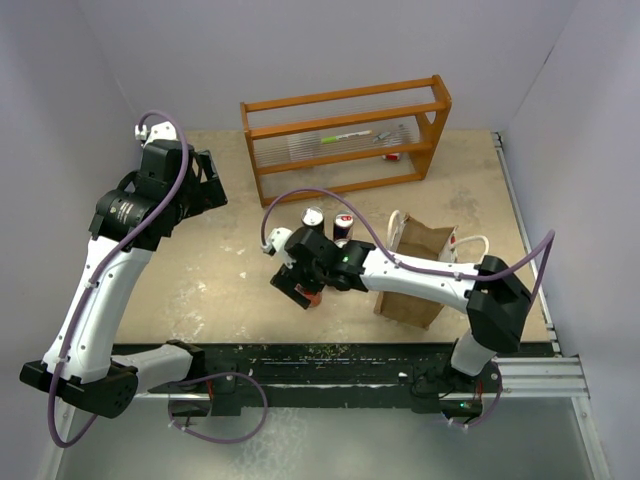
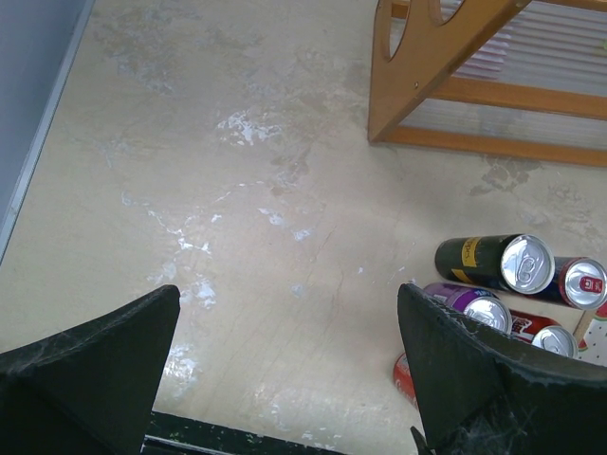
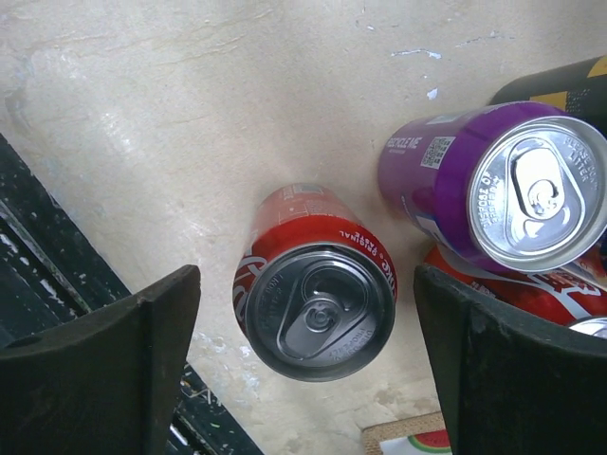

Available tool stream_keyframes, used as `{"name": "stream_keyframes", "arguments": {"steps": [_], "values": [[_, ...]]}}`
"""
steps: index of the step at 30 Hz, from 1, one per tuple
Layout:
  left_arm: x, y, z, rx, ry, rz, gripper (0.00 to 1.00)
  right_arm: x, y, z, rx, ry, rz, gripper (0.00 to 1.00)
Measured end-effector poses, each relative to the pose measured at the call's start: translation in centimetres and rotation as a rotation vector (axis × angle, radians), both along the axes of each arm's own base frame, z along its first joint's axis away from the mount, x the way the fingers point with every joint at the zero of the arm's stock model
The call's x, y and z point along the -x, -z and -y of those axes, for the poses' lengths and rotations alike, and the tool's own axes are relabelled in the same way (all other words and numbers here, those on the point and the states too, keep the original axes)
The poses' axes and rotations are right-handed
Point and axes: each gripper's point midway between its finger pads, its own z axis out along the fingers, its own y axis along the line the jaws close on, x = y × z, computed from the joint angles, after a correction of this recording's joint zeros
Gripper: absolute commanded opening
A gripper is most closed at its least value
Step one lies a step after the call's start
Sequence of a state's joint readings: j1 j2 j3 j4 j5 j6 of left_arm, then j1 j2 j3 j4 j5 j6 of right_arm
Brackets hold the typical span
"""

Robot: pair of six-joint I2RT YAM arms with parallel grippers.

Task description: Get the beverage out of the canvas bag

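Observation:
The tan canvas bag (image 1: 412, 272) with white loop handles stands at the right of the table, and my right arm reaches leftward across its top. A red cola can (image 3: 318, 296), the beverage, stands upright on the table left of the bag. My right gripper (image 3: 308, 275) hangs over it, open, one finger on each side and a gap showing on both. From above, the can (image 1: 314, 298) peeks out under that gripper (image 1: 298, 284). My left gripper (image 2: 289, 303) is open and holds nothing, up over the far left of the table (image 1: 205, 182). The bag's inside is hidden.
A purple can (image 3: 493, 180), another red can (image 3: 531, 284) and a black can (image 3: 560, 81) stand close to the right finger. An orange wooden rack (image 1: 345, 135) stands at the back. The black front rail (image 1: 330, 360) runs along the near edge.

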State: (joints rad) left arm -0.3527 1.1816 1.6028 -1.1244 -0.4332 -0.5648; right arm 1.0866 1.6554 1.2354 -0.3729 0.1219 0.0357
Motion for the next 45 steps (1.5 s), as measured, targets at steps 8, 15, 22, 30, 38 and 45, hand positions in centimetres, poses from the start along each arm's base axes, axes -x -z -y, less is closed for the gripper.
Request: {"name": "stream_keyframes", "arguments": {"steps": [8,15,22,30,38,45], "values": [[0.0,0.0,0.2,0.007,0.008,-0.002,0.99,-0.1,-2.4,-0.2,-0.049,0.001,0.027,1.0],[0.0,0.1,0.2,0.009,0.01,-0.003,0.99,-0.6,-9.7,0.9,-0.196,0.06,0.129,1.0],[0.0,0.2,0.4,0.017,0.016,-0.008,0.99,-3.2,-20.1,6.6,-0.392,0.306,0.292,1.0],[0.1,0.9,0.8,0.037,0.013,-0.026,0.99,-4.8,-21.7,21.2,-0.414,0.869,0.292,1.0],[0.1,1.5,0.9,0.052,0.005,-0.039,0.99,-2.9,-14.1,28.1,-0.253,1.233,0.075,0.82],[0.1,1.7,1.2,0.064,0.008,-0.044,0.99,-0.9,-8.7,27.5,-0.179,1.265,-0.165,0.59]]}}
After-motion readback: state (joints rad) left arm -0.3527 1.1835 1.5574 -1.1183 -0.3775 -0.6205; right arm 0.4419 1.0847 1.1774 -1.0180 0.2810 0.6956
